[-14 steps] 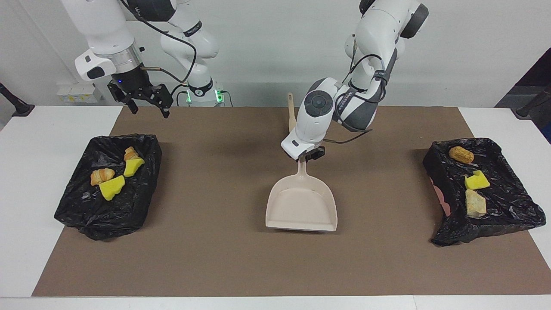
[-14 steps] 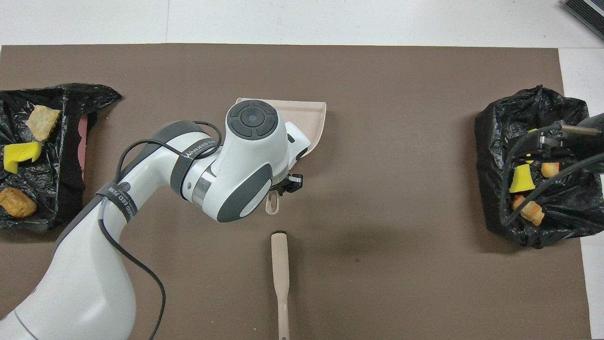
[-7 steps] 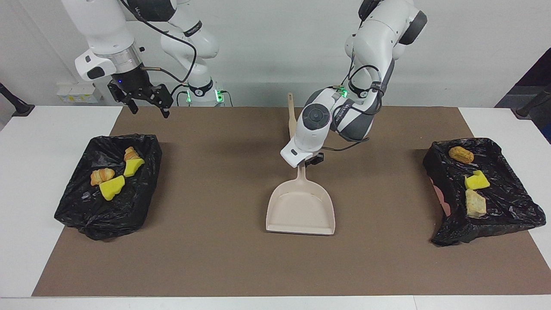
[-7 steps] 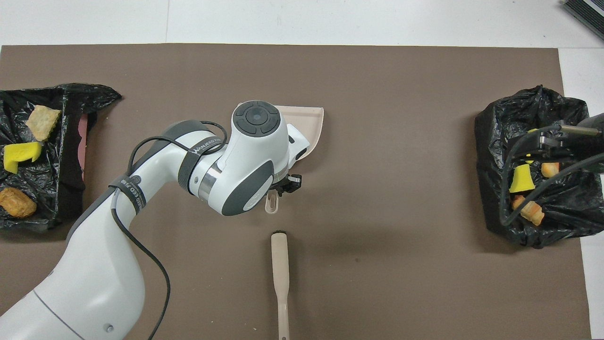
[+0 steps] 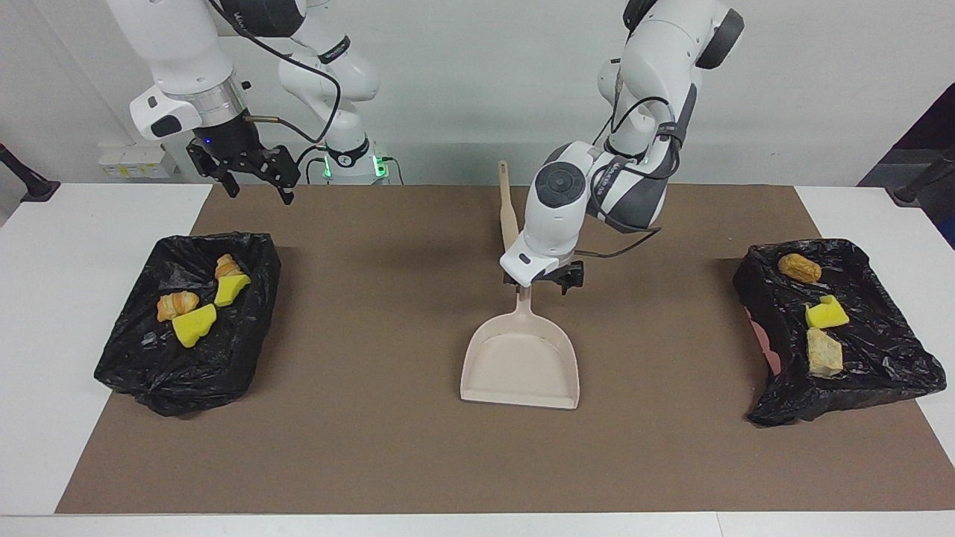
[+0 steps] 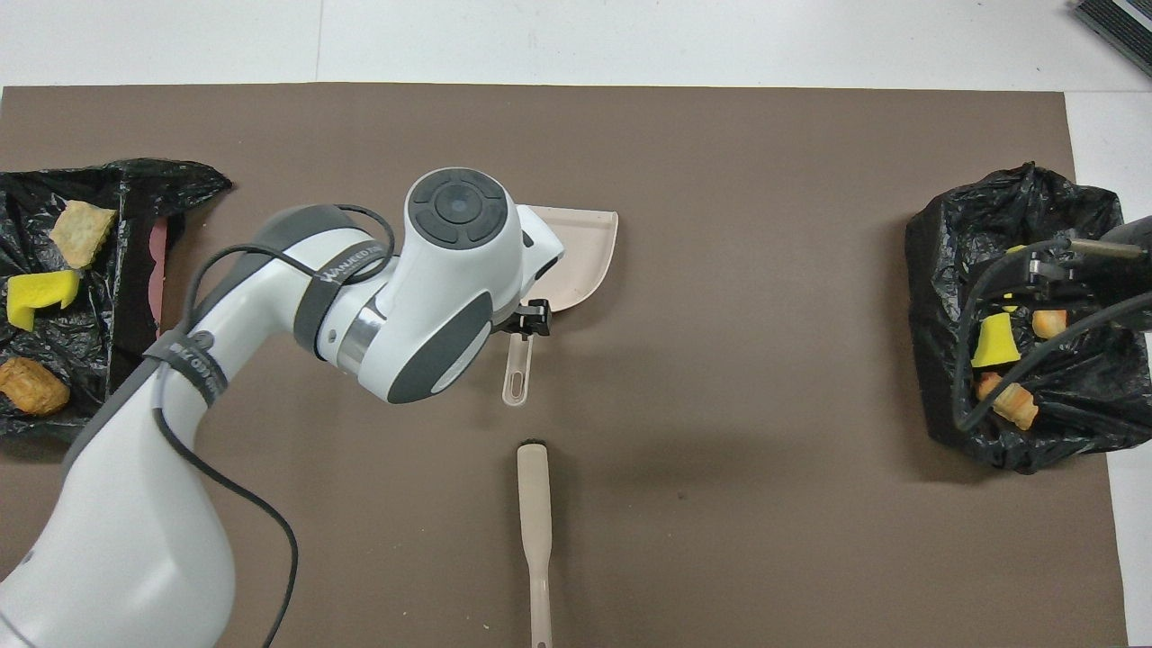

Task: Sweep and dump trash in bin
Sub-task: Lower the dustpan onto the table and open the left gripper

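My left end effector [image 5: 550,280] sits released right over the dustpan [image 5: 521,358] handle mid-frame, handle running toward the robots; right end effector [image 5: 254,175] waits open, upper left.

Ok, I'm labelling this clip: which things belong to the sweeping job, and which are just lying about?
Job: dustpan, brush, both bag-lined bins, scraps inside them.
Lying about: brown mat, dark ribbed object at the table corner.

Two black-lined bins [image 5: 186,321] [image 5: 835,328] hold seven trash scraps [image 5: 194,325]: four in one, three in the other. One dustpan [image 5: 521,358], one brush [image 6: 535,504], two arms.
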Controlling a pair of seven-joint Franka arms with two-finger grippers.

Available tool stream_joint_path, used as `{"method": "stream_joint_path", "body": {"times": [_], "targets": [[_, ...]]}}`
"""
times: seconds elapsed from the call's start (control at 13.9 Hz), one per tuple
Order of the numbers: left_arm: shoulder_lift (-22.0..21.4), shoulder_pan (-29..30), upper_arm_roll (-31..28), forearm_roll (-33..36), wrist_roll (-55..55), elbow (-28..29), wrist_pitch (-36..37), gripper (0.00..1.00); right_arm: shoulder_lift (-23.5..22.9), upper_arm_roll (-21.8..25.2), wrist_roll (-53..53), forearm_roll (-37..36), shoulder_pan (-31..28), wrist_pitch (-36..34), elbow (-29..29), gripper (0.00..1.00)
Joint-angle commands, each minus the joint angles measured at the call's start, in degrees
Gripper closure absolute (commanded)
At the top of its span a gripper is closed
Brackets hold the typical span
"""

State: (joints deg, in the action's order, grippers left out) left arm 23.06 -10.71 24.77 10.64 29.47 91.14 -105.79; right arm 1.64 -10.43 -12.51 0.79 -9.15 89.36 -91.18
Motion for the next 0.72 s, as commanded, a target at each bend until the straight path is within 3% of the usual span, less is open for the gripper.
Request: {"method": "stream_joint_path", "body": {"times": [0.0, 0.43, 0.65], "targets": [[-7.31, -0.19, -4.19, 0.26, -5.8, 1.76, 4.0, 0.0, 1.26, -0.11, -0.41, 1.06, -0.52, -0.86, -1.02, 0.0], [-20.23, -0.63, -17.72, -8.07, -24.69, 1.06, 11.28, 0.0, 1.26, -0.11, -0.41, 1.14, -0.52, -0.86, -1.02, 0.0], [-25.42, -0.02, -22.65, -8.35, -32.97, 0.71, 14.46, 0.0, 1.26, -0.11, -0.41, 1.14, -0.52, -0.86, -1.02, 0.0]]}}
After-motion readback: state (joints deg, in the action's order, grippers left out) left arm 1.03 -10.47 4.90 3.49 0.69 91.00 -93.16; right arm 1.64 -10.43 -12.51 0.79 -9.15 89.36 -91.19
